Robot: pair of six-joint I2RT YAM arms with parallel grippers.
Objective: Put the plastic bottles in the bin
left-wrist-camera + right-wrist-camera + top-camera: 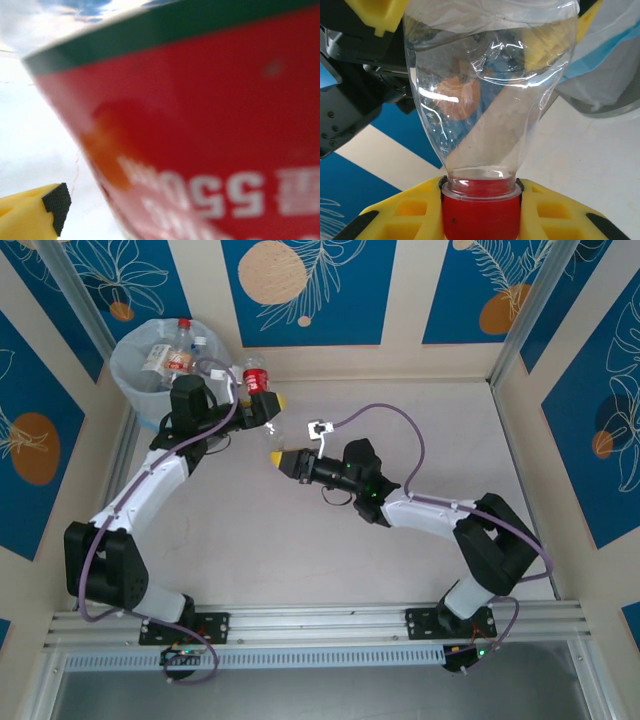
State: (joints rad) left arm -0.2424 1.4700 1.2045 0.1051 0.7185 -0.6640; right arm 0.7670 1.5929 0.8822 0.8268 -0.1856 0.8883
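My right gripper [281, 458] [481, 212] is shut on the red cap of a clear plastic bottle [490, 90], holding it up above the table. The bottle's red-labelled end [256, 377] [210, 115] reaches to my left gripper [263, 392], just right of the bin [125, 380]. That gripper's yellow fingers [376, 14] stand on either side of the bottle's body. In the left wrist view a gap shows between the black finger pad [56, 206] and the label, so the left gripper is open. Other plastic bottles [176, 356] lie inside the bin.
The bin with its white liner [612, 75] stands in the far left corner against the blue-patterned walls [300, 290]. The pale tabletop [440, 440] spreads beneath both arms. A purple cable [400, 420] loops above the right arm.
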